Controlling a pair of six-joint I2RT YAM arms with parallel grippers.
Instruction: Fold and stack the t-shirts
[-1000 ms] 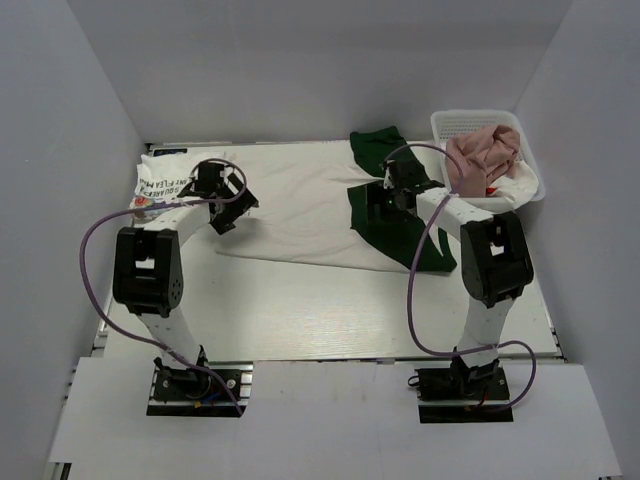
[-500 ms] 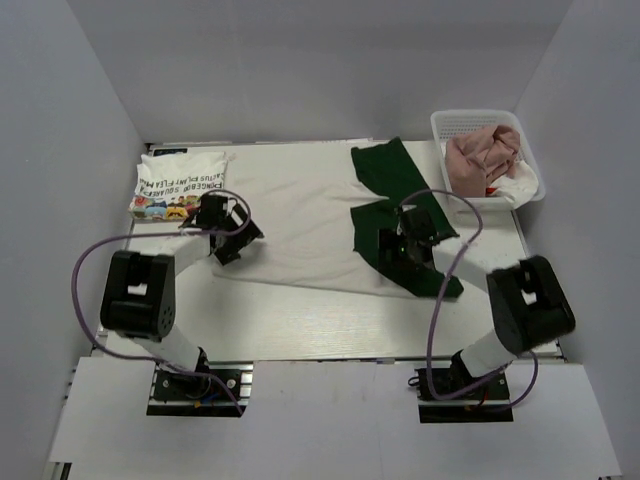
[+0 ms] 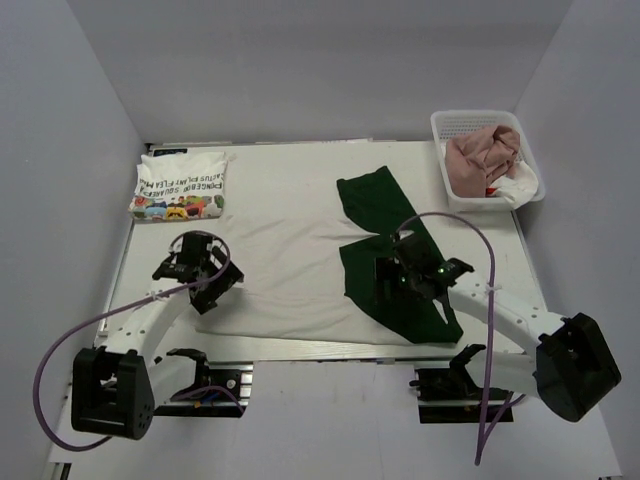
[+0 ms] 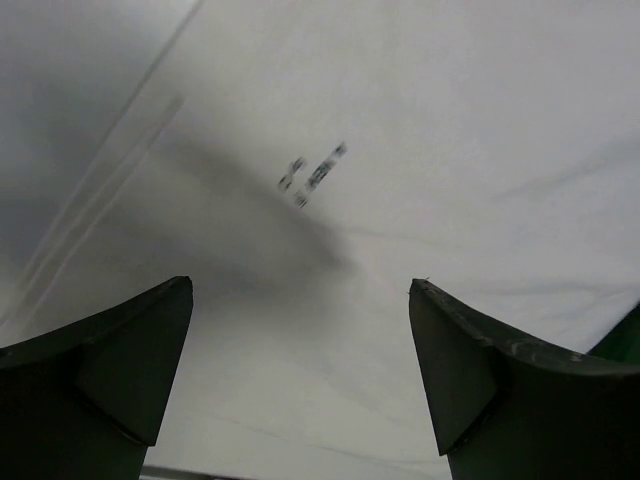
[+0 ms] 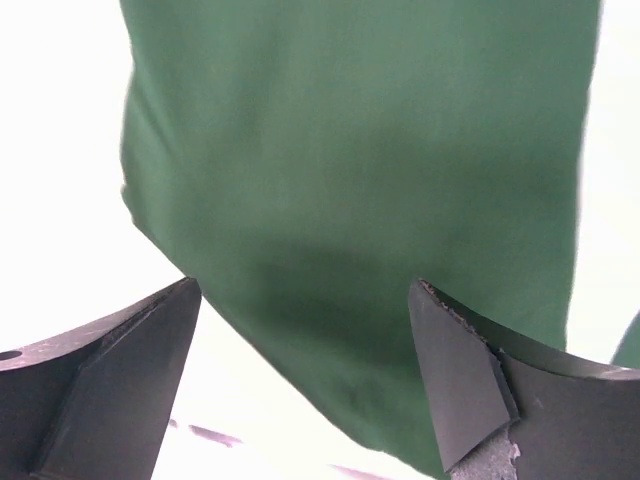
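Observation:
A white t-shirt [image 3: 290,250] with dark green sleeves [image 3: 367,203] lies spread across the middle of the table. My left gripper [image 3: 203,278] stands open low over its white left part [image 4: 420,150], nothing between the fingers [image 4: 130,350]. My right gripper [image 3: 392,280] is open over the near green sleeve [image 5: 380,150], holding nothing. A folded white t-shirt with black lettering and cartoon figures [image 3: 181,185] lies at the far left. A dusty pink t-shirt [image 3: 481,153] and a white one with red [image 3: 516,186] sit bunched in the basket.
The white lattice basket [image 3: 478,118] stands at the far right corner. Grey walls close in the table on the left, back and right. Purple cables loop from both arms. The spread shirt's hem reaches close to the table's near edge [image 3: 300,345].
Both arms have drawn back toward the near edge, and the spread shirt has slid nearer with them. Both grippers have stayed open.

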